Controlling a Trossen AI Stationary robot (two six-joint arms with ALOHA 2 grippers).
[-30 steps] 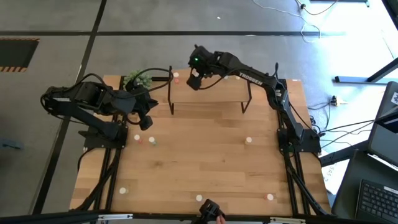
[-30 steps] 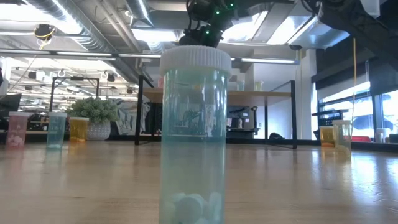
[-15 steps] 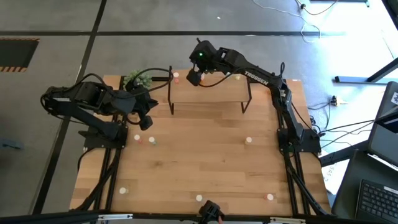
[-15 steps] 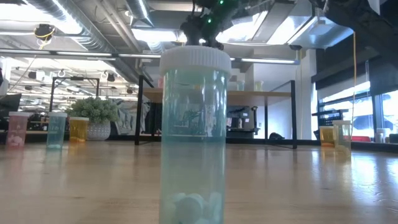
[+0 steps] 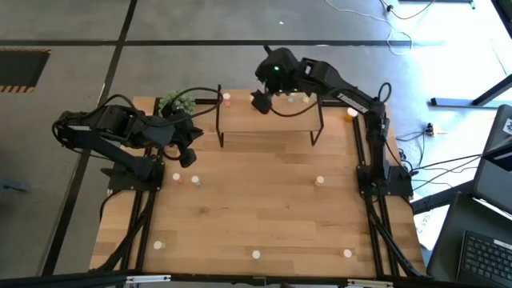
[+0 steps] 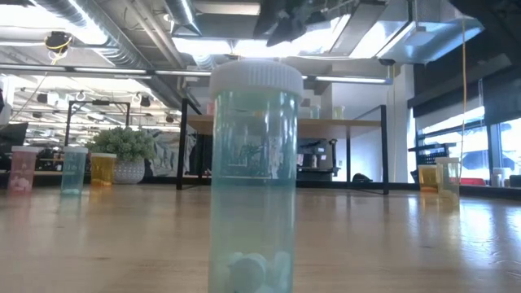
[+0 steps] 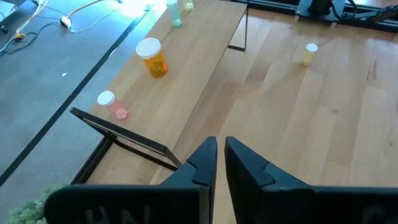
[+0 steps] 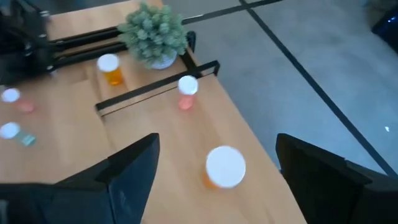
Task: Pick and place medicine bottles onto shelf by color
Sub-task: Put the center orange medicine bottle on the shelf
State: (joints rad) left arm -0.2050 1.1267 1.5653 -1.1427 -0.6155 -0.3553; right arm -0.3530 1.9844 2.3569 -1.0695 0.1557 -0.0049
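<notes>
While the left claw (image 5: 189, 158) sat clenched at mid-left, we saw the right claw (image 5: 262, 102), released and empty, above the shelf (image 5: 280, 120) near the upright orange bottle (image 8: 224, 167) on it.

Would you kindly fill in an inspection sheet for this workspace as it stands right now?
Surface: wooden table, mostly bare boards.
Job's things: shelf at the far edge carries a pink bottle, an orange bottle and pale ones near its right end; more bottles are scattered on the table, among them a teal bottle right before the low camera.
Clutter: potted plant at the shelf's left end.
Grippers: left claw shut, empty, high over the table's left side; right claw open, empty, above the shelf.
Cables: black cable looping from the left arm; more on the floor.
Surroundings: grey floor; laptop at right.
</notes>
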